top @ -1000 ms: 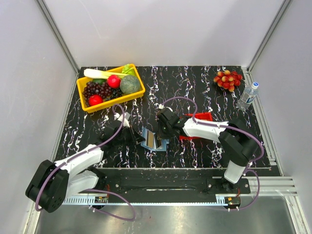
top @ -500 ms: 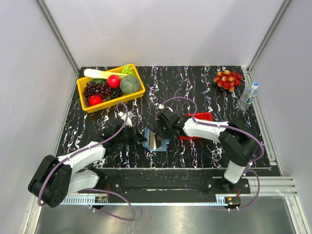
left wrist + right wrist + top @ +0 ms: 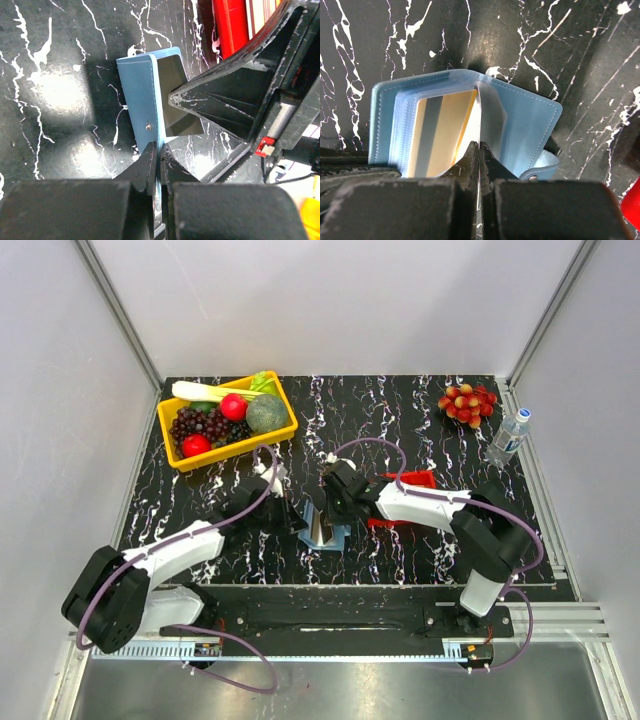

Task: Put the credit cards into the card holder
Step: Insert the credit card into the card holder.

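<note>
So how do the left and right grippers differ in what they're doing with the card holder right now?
The left gripper pinches the card holder's blue outer cover; the right gripper pinches a thin grey sheet inside it, card or sleeve unclear. The left reaches in from the holder's left, the right from its right. Both are shut.

"How is the light on my screens?"
"Bright, from above. I see white glare on the shiny black table (image 3: 45, 85) and a dark shadow beside the card holder (image 3: 140, 100)."
"Any blur?"
"My close-up fingers (image 3: 395, 210) look fuzzy."
</note>
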Controlling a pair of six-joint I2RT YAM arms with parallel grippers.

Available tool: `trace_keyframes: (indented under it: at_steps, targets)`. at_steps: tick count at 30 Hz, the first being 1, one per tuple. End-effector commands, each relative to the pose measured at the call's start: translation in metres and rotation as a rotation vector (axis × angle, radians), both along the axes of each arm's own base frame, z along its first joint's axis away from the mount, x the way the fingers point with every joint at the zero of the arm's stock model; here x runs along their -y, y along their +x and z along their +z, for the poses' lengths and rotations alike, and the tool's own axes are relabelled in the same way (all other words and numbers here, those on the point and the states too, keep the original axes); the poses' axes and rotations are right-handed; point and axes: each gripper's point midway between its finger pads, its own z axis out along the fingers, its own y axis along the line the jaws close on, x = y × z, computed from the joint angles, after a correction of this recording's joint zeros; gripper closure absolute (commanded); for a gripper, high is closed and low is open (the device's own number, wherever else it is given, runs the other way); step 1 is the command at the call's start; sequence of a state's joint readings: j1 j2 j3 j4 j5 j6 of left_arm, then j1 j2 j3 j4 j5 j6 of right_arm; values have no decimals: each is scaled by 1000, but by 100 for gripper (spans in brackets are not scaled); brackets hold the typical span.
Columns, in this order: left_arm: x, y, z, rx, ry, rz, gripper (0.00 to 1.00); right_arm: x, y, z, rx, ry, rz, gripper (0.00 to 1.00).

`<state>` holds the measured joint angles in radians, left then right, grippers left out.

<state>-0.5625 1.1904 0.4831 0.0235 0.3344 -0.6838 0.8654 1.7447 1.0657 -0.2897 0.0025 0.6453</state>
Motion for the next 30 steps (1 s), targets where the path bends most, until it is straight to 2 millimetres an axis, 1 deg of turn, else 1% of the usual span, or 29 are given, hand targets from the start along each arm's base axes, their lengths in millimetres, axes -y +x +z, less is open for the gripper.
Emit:
trace_keyframes:
  at_steps: [1, 4, 6, 7, 9, 12, 15, 17, 19, 21, 22, 25, 26, 28, 30]
  targets:
    - [11, 7, 7, 63, 115, 18, 100, 13, 10, 19, 64, -25, -55, 100]
    - [10, 8, 1, 58, 179, 49, 100, 19, 15, 30, 104, -21, -96, 100]
    - [0, 12, -4, 63, 277, 106, 100, 26, 19, 40, 139, -33, -126, 99]
    - [0, 10, -5, 66, 295, 105, 100, 33, 21, 42, 153, -55, -150, 99]
    - [2, 12, 1, 80, 320, 127, 100, 45, 24, 49, 182, -87, -190, 99]
    - [2, 14, 9, 112, 379, 137, 100, 64, 29, 69, 248, -115, -251, 99]
    - [1, 13, 7, 106, 388, 144, 100, 77, 31, 96, 315, -88, -301, 98]
    - [-4, 11, 1, 87, 401, 159, 100, 76, 30, 111, 340, -40, -301, 98]
    - [-8, 6, -9, 58, 412, 177, 100, 64, 26, 118, 335, 36, -258, 98]
    - [-12, 2, -19, 25, 415, 198, 100, 45, 19, 116, 301, 118, -200, 98]
    - [-14, -1, -24, 13, 417, 204, 100, 35, 15, 111, 274, 155, -179, 98]
    - [-19, -8, -39, -18, 424, 216, 100, 10, 7, 86, 170, 220, -127, 98]
    - [-22, -9, -43, -24, 427, 224, 100, 5, 5, 77, 145, 226, -124, 98]
    - [-27, -14, -52, -40, 438, 229, 100, 0, 3, 66, 113, 249, -119, 98]
    - [-30, -16, -58, -52, 452, 237, 100, 3, 6, 53, 89, 260, -144, 98]
